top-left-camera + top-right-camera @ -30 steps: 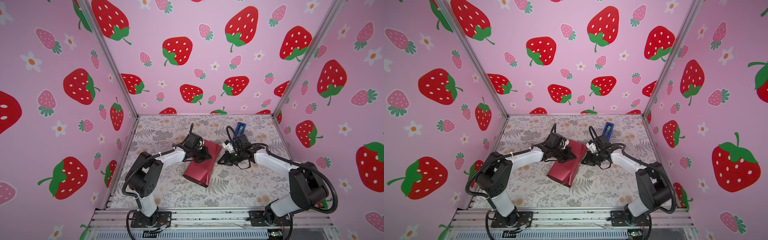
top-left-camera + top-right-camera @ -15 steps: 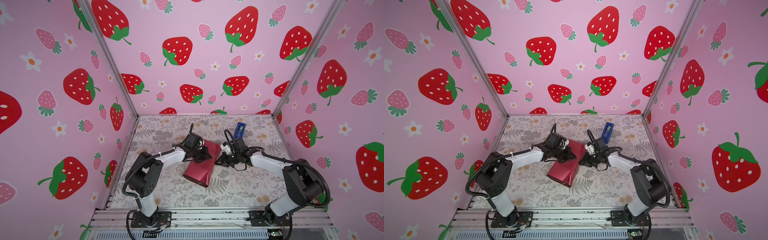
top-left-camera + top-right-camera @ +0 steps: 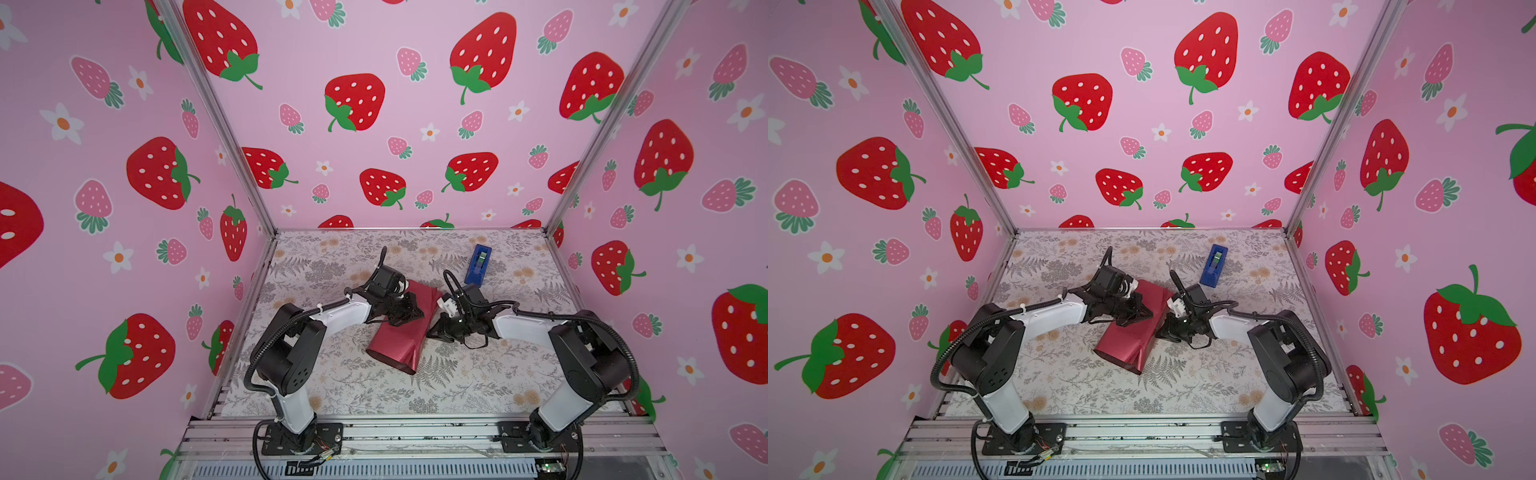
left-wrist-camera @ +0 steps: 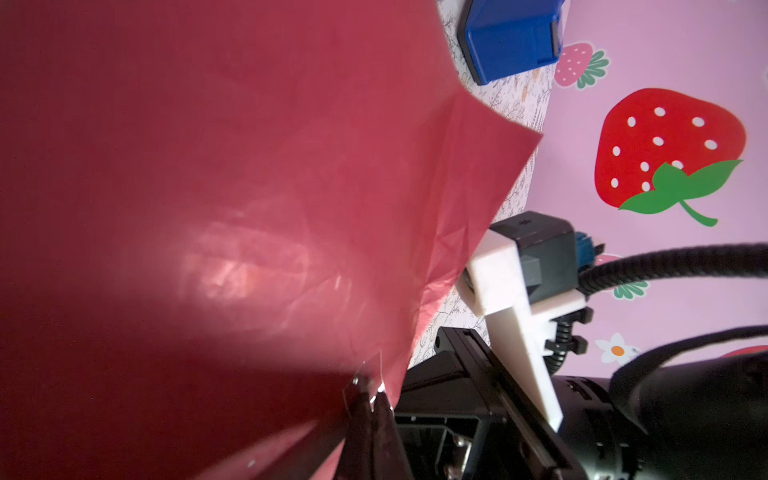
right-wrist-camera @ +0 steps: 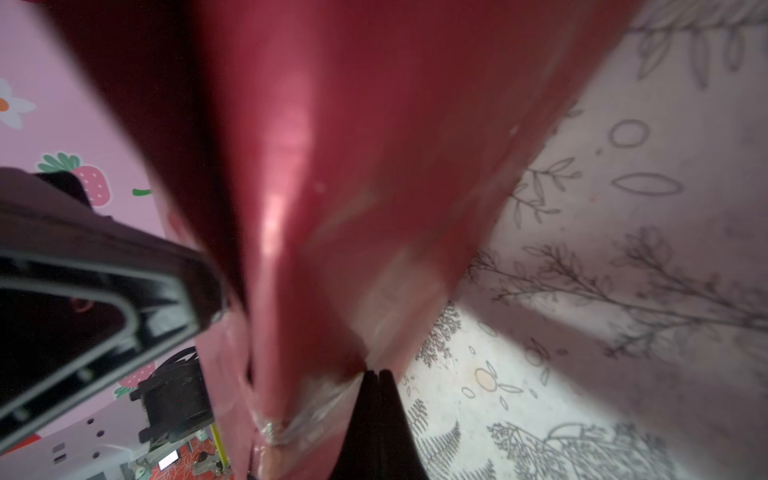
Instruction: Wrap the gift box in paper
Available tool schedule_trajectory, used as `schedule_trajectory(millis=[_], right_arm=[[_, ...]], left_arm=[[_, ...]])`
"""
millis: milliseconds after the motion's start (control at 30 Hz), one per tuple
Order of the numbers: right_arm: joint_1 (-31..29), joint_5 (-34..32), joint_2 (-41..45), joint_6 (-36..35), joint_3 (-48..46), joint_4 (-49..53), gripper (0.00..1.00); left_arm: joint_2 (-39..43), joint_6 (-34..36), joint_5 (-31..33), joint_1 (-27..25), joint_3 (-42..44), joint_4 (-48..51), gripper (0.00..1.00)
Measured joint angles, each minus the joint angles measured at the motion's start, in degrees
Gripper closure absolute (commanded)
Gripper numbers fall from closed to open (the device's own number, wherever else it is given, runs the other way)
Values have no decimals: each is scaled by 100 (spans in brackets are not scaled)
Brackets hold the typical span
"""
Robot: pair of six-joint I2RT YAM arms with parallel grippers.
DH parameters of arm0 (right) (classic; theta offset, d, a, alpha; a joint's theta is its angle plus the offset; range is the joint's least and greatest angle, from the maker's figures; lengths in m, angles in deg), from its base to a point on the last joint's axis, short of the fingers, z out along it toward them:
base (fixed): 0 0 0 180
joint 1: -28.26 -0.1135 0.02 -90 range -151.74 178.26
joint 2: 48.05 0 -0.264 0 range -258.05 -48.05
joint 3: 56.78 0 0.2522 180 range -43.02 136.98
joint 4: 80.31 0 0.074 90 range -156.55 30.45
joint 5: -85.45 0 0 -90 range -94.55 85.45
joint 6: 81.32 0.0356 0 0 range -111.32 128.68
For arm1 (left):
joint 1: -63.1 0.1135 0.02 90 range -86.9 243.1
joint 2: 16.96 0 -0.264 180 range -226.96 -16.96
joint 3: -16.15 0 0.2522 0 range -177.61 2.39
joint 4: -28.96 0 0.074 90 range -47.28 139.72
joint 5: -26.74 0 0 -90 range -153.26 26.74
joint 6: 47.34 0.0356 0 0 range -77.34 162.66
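Two status entries are required, one per gripper, says the inspector. Start with the left gripper [image 3: 413, 312].

Technician: Jaws fully closed, fingertips [image 4: 370, 436] pressed together. The tips rest on the upper face of the paper [image 3: 399, 336], next to a small piece of clear film [image 4: 365, 376]. Whether any paper is pinched between them cannot be determined.

Inspector: Right gripper [image 3: 433, 332]?

Technician: Also fully closed. In the right wrist view its fingertips [image 5: 374, 415] meet at the edge of the paper, with crumpled clear film just beside them. A grip on the paper cannot be confirmed. In both top views this gripper sits against the right side of the bundle, near the left gripper.

Inspector: Location of the paper?

Technician: Middle of the floral table cover [image 3: 332, 257]. It is folded into a long maroon bundle lying obliquely, one end toward the front edge and the other toward the back. The gift box is hidden in every view.

Inspector: Other items?

Technician: One blue tape dispenser [image 3: 478, 264] lies on the table cover behind the right gripper, apart from the paper.
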Motion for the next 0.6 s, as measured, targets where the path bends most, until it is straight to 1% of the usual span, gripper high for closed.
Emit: schedule_trajectory(millis=[133,300,400,600], right_arm=[[0,-352,343,0,-22,315,99],[-2,-483,592,0,-15,404,99],[-15,-439,592,42,-15,372,99],[-39,-114,490,254,-20,-92,99]], left_arm=[[7,0,2,2,9,-4,99],[11,0,7,2,13,-2,99],[11,0,7,4,13,-2,99],[17,0,26,15,13,7,99]])
